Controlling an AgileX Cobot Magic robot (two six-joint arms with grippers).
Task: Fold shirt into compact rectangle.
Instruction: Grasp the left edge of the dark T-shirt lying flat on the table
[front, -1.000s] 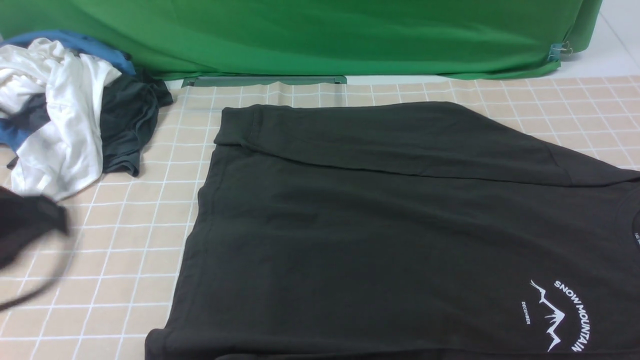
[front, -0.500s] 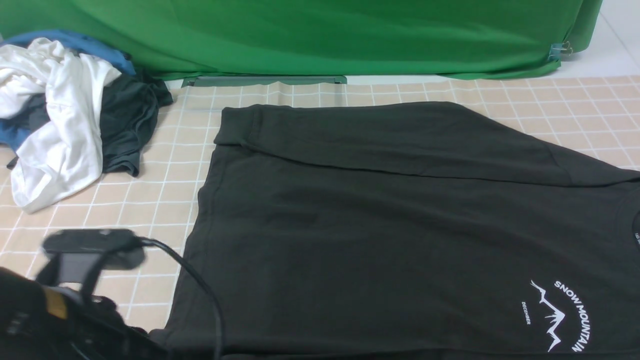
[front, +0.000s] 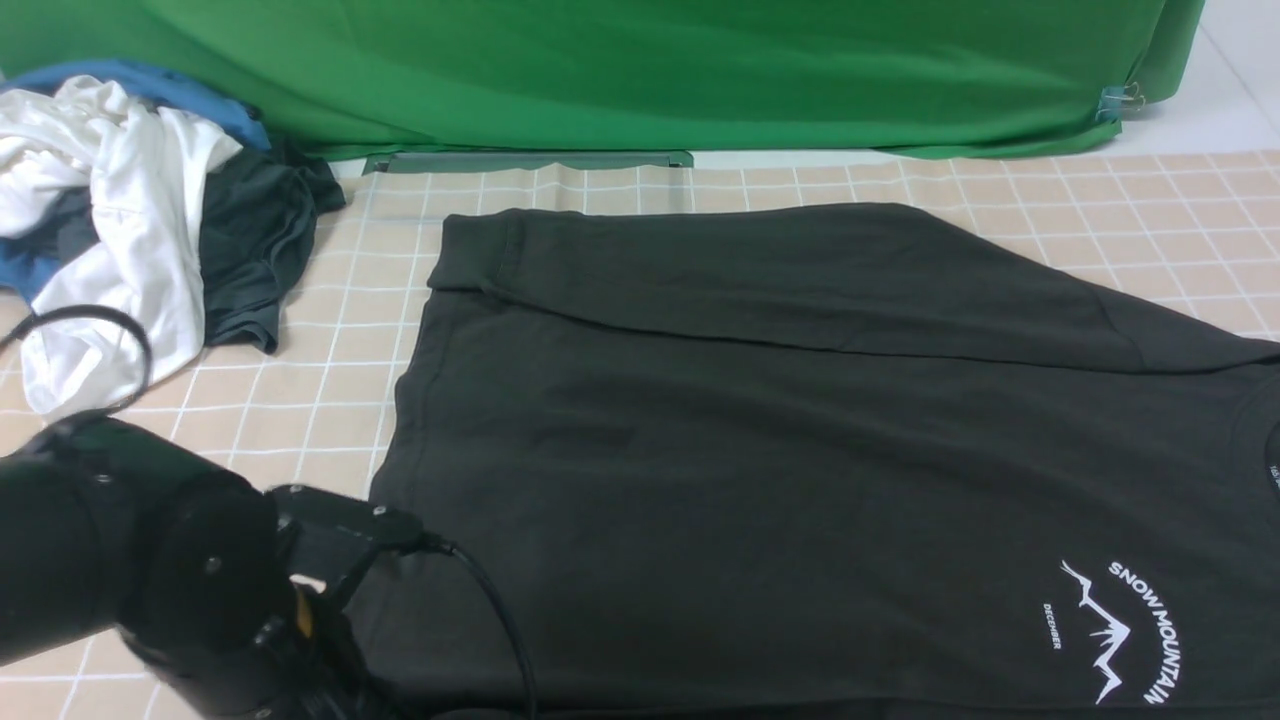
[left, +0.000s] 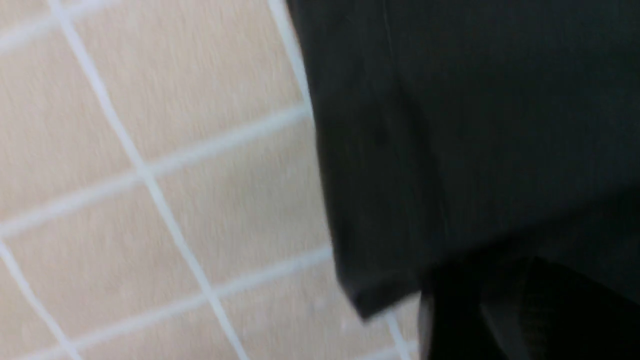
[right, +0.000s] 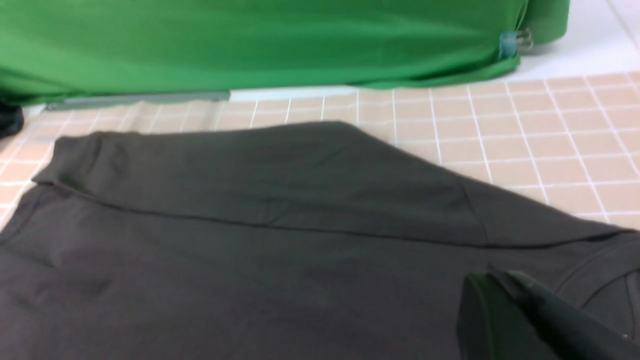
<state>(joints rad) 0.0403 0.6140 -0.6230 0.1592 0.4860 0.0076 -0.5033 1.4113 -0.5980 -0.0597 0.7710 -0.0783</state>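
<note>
- Although its right side and near edge are cut off in the front view, the shirt can be seen lying flat across the middle of the checked tablecloth, with its far edge folded over onto the body as a long band.
- White print on the chest reads "SNOW MOUNTAIN" around a mountain outline, with a small "DECEMBER" beside it.
- A neck label at the frame's right edge is too small to read.
- Right gripper: closed, over the shirt near the collar, with nothing seen in it. Only one dark tip shows.
- Left gripper: a blurred dark shape by the shirt's hem corner. I cannot tell if it is open or closed.
- Left arm with its cable covers the shirt's near left corner.
- Far left, apart from the shirt, is a pile of clothes: a white garment, a dark grey garment and some blue cloth.
- Green backdrop behind, with a clip at its right end.
</note>
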